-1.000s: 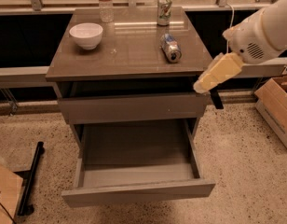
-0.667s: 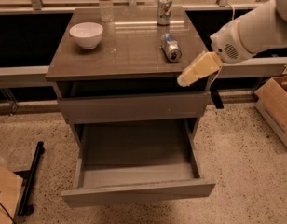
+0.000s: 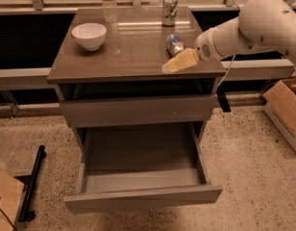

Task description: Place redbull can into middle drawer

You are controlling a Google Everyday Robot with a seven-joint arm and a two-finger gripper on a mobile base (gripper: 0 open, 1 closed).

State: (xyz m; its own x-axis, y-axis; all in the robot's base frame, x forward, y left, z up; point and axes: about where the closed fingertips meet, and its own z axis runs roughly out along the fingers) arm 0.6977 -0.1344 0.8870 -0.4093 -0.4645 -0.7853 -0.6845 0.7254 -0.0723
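One cabinet [image 3: 133, 57], one pulled-out middle drawer [image 3: 143, 196] and one can to move are in view. The white arm [image 3: 253, 28] reaches in from the right over the cabinet top. Its gripper [image 3: 179, 61] sits low at the front right edge, just in front of the redbull can [image 3: 175, 44], which lies on its side on the top. Whether the gripper is spread or closed cannot be told, and nothing is seen in its hold.

Risks, as judged:
- A can on its side rolls, so a glancing push could send it off the near edge and past the drawer.
- The shut upper drawer front [image 3: 138, 110] stands above the open one, and a careless descent could strike it.
- The green-and-white can [image 3: 170, 9] stands upright behind the target and could be toppled or taken in error.

Materials:
- Cabinet top: glossy grey-brown and reflective.
- Drawer: matt, flat-floored, low-walled.
- Arm: smooth rounded shell.
- Bowl [image 3: 89, 35]: white and round.
- Bottle [image 3: 108, 4]: clear.
- Redbull can: slim shiny metal.
- Gripper: tan and wedge-shaped.
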